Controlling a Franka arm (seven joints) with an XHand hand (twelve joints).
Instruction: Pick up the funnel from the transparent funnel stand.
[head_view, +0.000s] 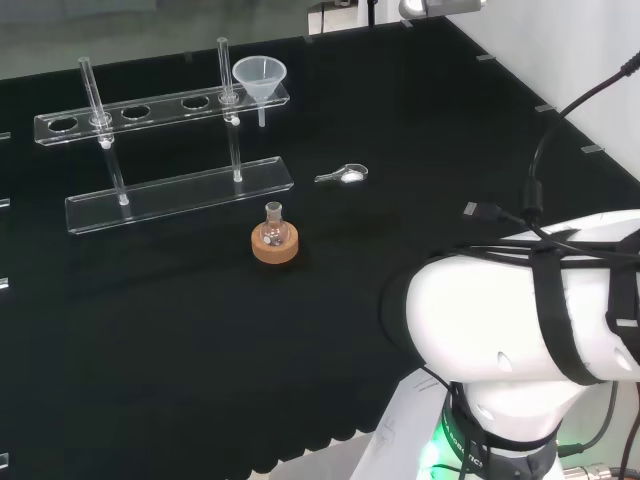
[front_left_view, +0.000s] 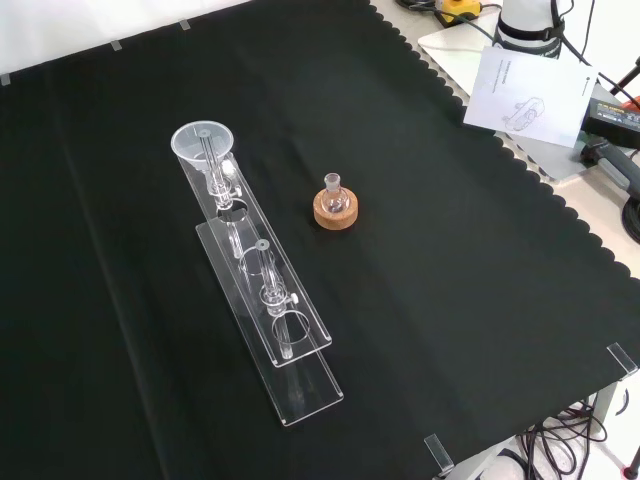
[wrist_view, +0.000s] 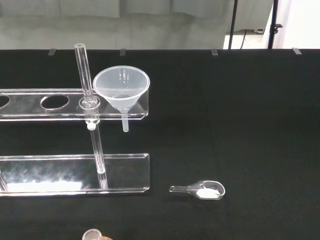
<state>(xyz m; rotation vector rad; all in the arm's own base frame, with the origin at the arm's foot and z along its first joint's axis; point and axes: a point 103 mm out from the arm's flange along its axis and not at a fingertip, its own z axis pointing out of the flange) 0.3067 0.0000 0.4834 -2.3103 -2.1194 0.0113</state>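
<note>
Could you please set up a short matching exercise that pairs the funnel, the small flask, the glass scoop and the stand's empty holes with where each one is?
Things:
1. funnel
2. small flask
3. glass scoop
4. empty holes

Places:
A. lying flat on the black cloth
B. in the upper shelf of the funnel stand, along from the funnel
C. seated in the end hole of the stand's upper shelf
D. upright in a cork ring

Pairs: 1-C, 2-D, 3-A, 4-B

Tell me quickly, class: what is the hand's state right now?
Hand: cannot be told. The funnel sits in the transparent funnel stand, with nothing holding it.
</note>
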